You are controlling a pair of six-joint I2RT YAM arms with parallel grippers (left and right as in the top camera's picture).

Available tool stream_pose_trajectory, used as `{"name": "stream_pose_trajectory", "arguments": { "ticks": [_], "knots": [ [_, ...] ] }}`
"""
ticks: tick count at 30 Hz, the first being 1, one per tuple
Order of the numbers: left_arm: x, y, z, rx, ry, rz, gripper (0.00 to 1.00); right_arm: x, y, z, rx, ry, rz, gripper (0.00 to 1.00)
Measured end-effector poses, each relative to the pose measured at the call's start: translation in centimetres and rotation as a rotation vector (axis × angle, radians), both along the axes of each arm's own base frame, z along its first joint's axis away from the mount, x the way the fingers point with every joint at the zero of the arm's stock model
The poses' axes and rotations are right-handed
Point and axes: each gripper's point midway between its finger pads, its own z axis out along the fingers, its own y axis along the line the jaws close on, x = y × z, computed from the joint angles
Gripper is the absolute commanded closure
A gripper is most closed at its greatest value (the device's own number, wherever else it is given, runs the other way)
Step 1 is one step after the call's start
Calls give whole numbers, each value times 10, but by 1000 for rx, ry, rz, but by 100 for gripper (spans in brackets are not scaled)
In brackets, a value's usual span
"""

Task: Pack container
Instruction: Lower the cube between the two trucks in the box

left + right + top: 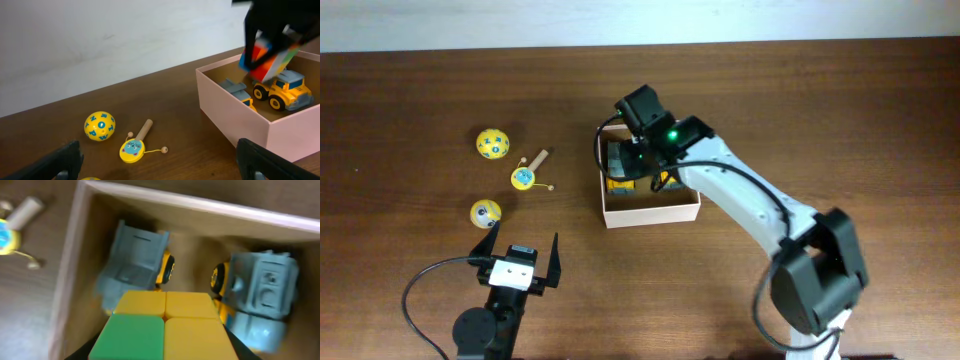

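Cream-walled container with tan floor; yellow trucks with grey-blue backs; cube tiled green and yellow (red and blue too); yellow ball lettered blue; dark brown desk.

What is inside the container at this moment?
Two yellow-and-grey toy trucks lie in the container; the right gripper holds a colour-tiled cube over them. The floor under the cube is bare.

place: robot lab bench — signs: wood table | blank white wall | cabled robot arm
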Motion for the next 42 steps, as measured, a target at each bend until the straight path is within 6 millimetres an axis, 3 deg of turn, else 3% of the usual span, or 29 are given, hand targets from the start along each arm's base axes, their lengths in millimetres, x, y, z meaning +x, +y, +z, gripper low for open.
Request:
{"name": "stream_pose_trajectory", "arguments": {
  "ticks": [5, 23, 42],
  "knots": [
    [0, 0, 0, 0, 0, 0, 1, 5, -1, -19, -30, 10, -17, 53],
    [0, 0, 0, 0, 0, 0, 1, 25, -15, -12, -63, -78, -147, 53],
    [0, 0, 0, 0, 0, 0, 1, 27, -17, -19, -62, -71, -196, 53]
  ]
}}
